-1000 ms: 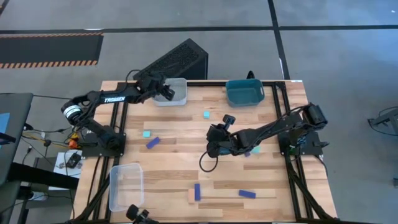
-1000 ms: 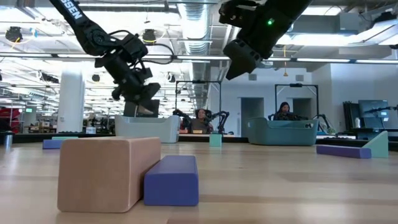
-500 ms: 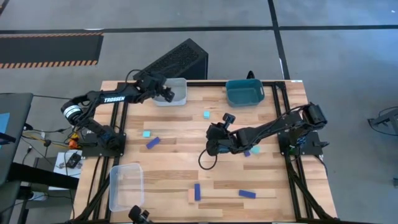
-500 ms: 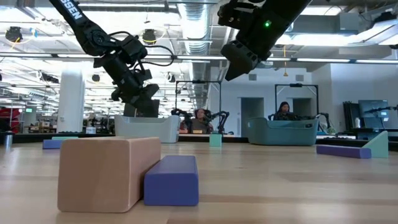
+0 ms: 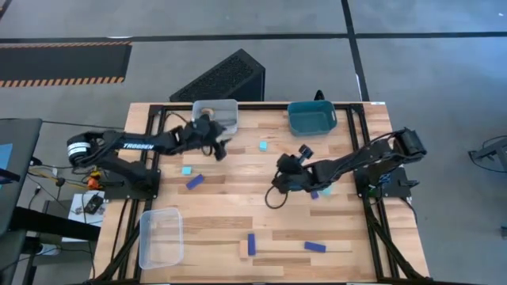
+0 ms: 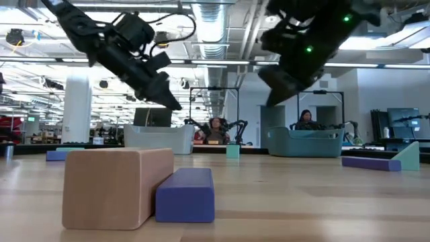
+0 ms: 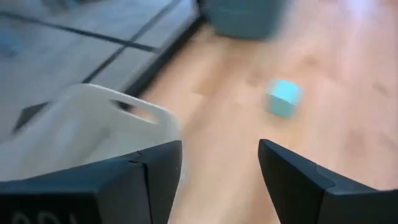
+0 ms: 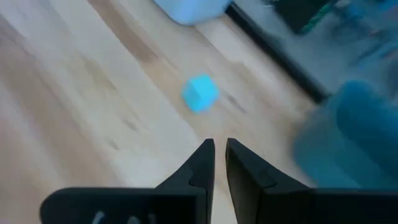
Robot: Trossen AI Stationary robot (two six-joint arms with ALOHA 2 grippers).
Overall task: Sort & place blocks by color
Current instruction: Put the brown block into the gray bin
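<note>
My left gripper (image 5: pixel 219 148) (image 7: pixel 219 149) hangs open above the table just near of the clear bin (image 5: pixel 219 115), touching nothing. A tan piece (image 5: pixel 206 112) lies inside that bin. One cyan cube (image 5: pixel 262 146) (image 7: pixel 284 98) (image 8: pixel 200 93) rests on the wood between the two grippers. My right gripper (image 5: pixel 280 181) (image 8: pixel 219 146) is shut and empty, above mid-table. Flat on the table lie another cyan cube (image 5: pixel 186 170), a dark blue bar (image 5: pixel 195 181), a blue bar (image 5: pixel 251 244) (image 6: pixel 185 195) against a tan piece (image 5: pixel 242 250) (image 6: pixel 117 188), and a third bar (image 5: pixel 314 247).
A teal bin (image 5: pixel 310 117) (image 8: pixel 348 130) stands at the far edge right of the clear bin. A second clear bin (image 5: pixel 161 236) sits at the near left corner. A cyan piece (image 5: pixel 325 190) and a blue bar (image 5: pixel 314 194) lie under my right arm.
My left gripper has drawn back from over the far clear bin toward the near edge and slightly right, tipping more level; a tan piece now shows in that bin. My right gripper has shifted a little toward the table's right and far edges.
</note>
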